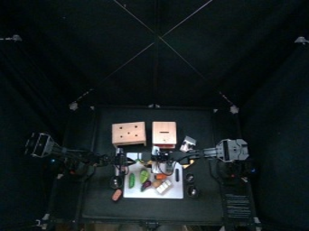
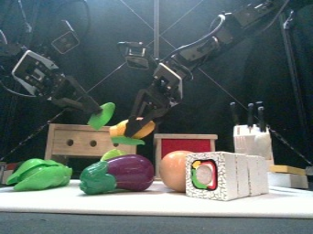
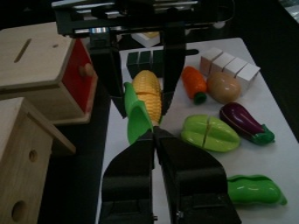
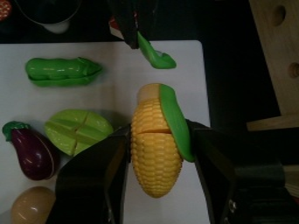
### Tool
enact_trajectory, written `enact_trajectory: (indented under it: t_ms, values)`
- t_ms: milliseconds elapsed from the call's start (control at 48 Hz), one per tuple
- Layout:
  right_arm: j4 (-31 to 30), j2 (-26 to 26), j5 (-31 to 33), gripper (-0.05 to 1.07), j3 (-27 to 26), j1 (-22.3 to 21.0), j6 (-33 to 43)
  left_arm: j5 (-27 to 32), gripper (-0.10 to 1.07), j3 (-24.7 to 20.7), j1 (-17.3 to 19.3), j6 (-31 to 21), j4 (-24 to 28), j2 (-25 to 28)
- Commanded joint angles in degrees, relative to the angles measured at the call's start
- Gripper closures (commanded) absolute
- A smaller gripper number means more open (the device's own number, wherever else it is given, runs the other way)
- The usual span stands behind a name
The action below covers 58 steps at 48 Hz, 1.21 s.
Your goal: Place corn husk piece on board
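My left gripper (image 3: 140,138) is shut on a green corn husk piece (image 3: 138,124), held in the air above the white board (image 3: 267,103). In the front view the husk piece (image 2: 102,114) hangs from it at mid-left. My right gripper (image 4: 156,166) is shut on the yellow corn cob (image 4: 152,153), which still carries a second green husk strip (image 4: 176,122) along one side. The cob (image 2: 132,128) is held above the board, right beside the left gripper's husk piece. In the right wrist view the left gripper's husk piece (image 4: 156,52) shows just beyond the cob.
On the board lie a green pea pod (image 4: 65,68), a light green vegetable (image 4: 76,131), an eggplant (image 4: 30,150), a carrot (image 3: 194,83), a round peach-coloured item (image 3: 225,87) and a sushi block (image 2: 226,175). Two wooden boxes (image 1: 129,133) stand behind, with a knife block (image 2: 252,139) at the right.
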Motion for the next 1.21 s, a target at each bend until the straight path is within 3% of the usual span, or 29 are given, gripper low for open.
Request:
enact_trajectory:
  t_ms: [0, 292, 500, 854, 1188]
  values:
    - [0.0, -3.3, -0.3, 0.36, -0.4, 0.2, 0.0, 0.2, 0.55, -0.5, 0.2, 0.0, -0.2, -0.3]
    - [0.1, -4.7, -0.3, 0.36, 1.2, 0.1, -0.1, 4.4, 0.55, 0.5, 0.4, 0.0, -2.1, 0.0]
    - [0.1, -4.5, -0.4, 0.36, 1.2, -0.1, -0.1, 6.1, 0.54, 0.8, 2.4, 0.1, -4.2, 1.6]
    - [0.1, -3.7, -0.6, 0.36, 0.9, -0.1, -0.1, 6.2, 0.53, -0.4, 4.2, 0.0, -4.4, 8.3]
    - [0.1, -3.6, -0.6, 0.36, 1.1, -0.1, -0.1, 6.2, 0.28, -1.6, 4.2, 0.1, -6.2, 10.2]
